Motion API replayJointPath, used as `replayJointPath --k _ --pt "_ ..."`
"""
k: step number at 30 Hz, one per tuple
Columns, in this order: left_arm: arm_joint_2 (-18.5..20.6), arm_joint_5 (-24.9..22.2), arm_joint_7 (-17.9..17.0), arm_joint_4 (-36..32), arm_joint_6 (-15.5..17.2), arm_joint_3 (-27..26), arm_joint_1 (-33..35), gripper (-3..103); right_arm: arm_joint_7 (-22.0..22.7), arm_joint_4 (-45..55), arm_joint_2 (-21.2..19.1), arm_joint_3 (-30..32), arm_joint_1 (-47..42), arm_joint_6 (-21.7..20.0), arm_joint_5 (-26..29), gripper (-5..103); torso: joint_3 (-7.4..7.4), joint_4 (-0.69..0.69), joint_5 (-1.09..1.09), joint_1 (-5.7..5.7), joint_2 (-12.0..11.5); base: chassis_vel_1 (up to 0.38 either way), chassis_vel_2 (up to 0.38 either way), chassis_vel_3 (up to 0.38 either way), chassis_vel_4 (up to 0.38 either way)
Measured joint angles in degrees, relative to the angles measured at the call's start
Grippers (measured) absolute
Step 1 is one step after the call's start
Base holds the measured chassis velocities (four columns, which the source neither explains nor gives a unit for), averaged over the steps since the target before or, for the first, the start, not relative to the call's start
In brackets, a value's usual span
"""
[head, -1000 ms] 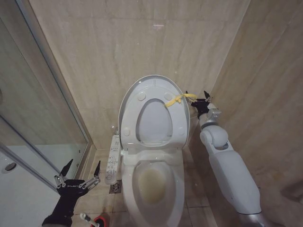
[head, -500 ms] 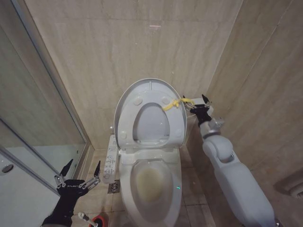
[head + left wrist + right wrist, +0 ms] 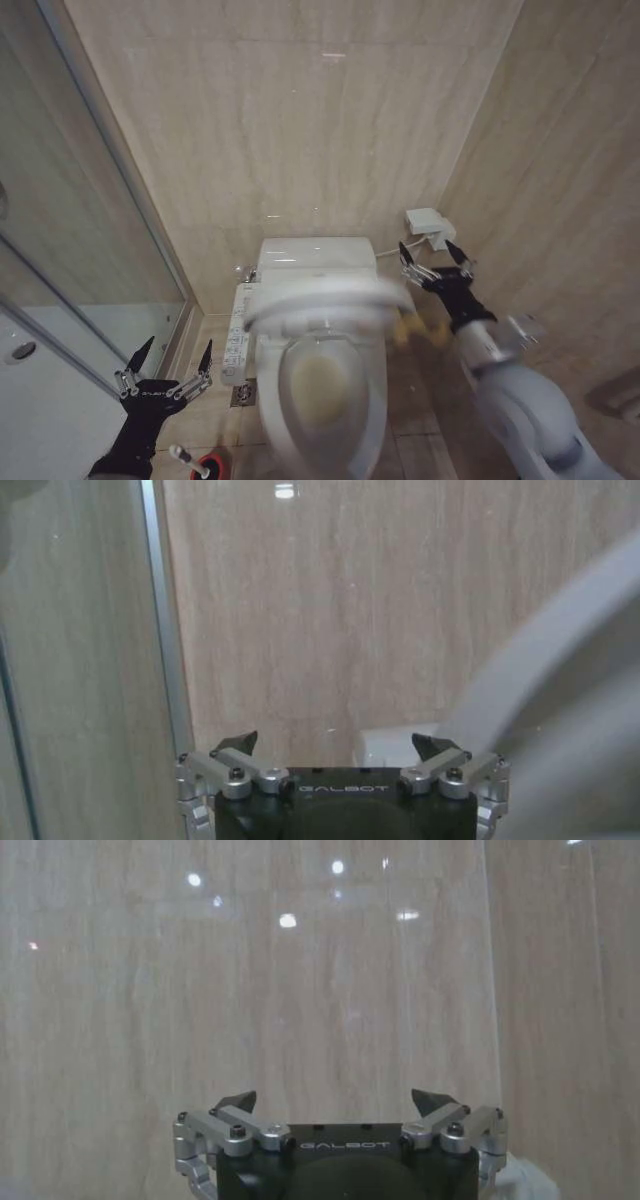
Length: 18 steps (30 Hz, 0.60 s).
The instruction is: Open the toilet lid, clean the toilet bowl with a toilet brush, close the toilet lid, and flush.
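Note:
The toilet lid [image 3: 320, 298] is a blurred white band, tilted forward part-way down over the toilet bowl [image 3: 322, 385], whose inside is stained yellowish. A blurred yellow tag [image 3: 410, 326] trails at the lid's right edge. My right gripper [image 3: 428, 258] stands open just right of the lid, above the tag, holding nothing; in the right wrist view it [image 3: 333, 1099] faces the wall. My left gripper [image 3: 168, 365] hangs open low on the left, above the toilet brush [image 3: 183, 457] in its red holder [image 3: 212, 466]. The lid's blurred edge [image 3: 560, 705] crosses the left wrist view beside the left gripper [image 3: 333, 741].
A white button panel [image 3: 237, 340] runs along the bowl's left side, with a floor drain [image 3: 243, 395] below it. The cistern [image 3: 315, 252] stands against the back wall. A glass shower door [image 3: 80, 250] closes off the left. A white box [image 3: 430, 226] is fixed in the right corner.
The lid has swung down from upright and is now mid-fall. My right gripper has come away from the yellow tag and moved across at about the same height. The left arm has stayed still.

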Motion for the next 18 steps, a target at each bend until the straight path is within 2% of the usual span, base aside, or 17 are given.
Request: replayJointPath --k 6,11,18 --pt "0.0 0.0 0.0 0.0 0.0 0.0 0.0 100 0.5 1.7 1.2 4.1 -4.5 -0.1 -3.3 100 0.00 -0.02 0.04 0.00 0.0 0.000 0.000 0.000 0.000" --pt "0.0 0.0 0.0 0.0 0.0 0.0 0.0 100 1.2 2.0 1.9 6.8 -6.5 -0.6 -3.3 100 0.00 -0.01 0.03 0.01 0.0 0.000 0.000 0.000 0.000" --pt "0.0 0.0 0.0 0.0 0.0 0.0 0.0 100 3.8 4.8 4.6 9.1 -13.3 -3.9 -1.6 100 0.00 -0.05 0.02 0.01 0.0 0.000 0.000 0.000 0.000"
